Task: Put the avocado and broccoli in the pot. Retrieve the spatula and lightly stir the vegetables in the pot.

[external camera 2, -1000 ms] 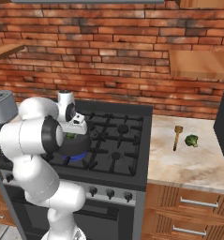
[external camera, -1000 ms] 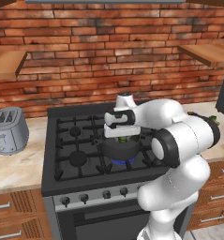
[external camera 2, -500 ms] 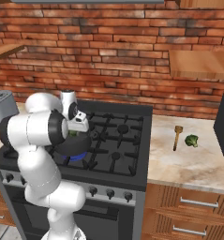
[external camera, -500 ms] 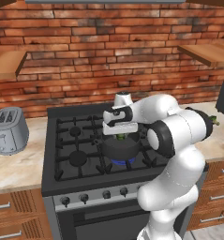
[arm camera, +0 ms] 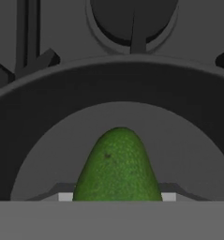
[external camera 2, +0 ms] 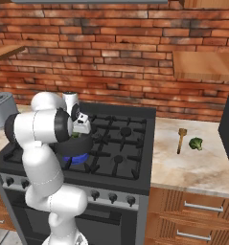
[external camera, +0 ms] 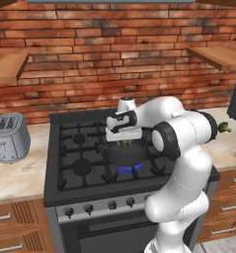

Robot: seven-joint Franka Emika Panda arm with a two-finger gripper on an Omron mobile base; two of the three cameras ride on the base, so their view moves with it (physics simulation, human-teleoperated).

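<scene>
Fingers cannot be made out plainly in the left base view, where the gripper [external camera: 124, 142] hangs at the mouth of the pot [external camera: 126, 154] with a speck of green between it and the rim; whether they pinch or stand spread I cannot tell from here. That pot is a short, dark, straight-walled vessel on the front burner of the black stove [external camera: 75, 163], over a blue glow, with a ribbed metal toaster [external camera: 10, 137] off on the pale counter. From the right base view, the white arm folds over the same pot [external camera 2: 77, 145], and well apart on the speckled counter lie the lumpy, dark green broccoli [external camera 2: 196, 143] and, just beside it, the thin brown wooden spatula [external camera 2: 181, 139], both untouched. Looking along the hand, the avocado [arm camera: 117, 168] rises between the tips as a pebbled green dome against the smooth grey floor of the pot [arm camera: 48, 108], and it seems pinched rather than resting, though the contact itself is hidden. As I judge it, the first vegetable is at the point of delivery; the broccoli, the spatula and the stirring all remain.
</scene>
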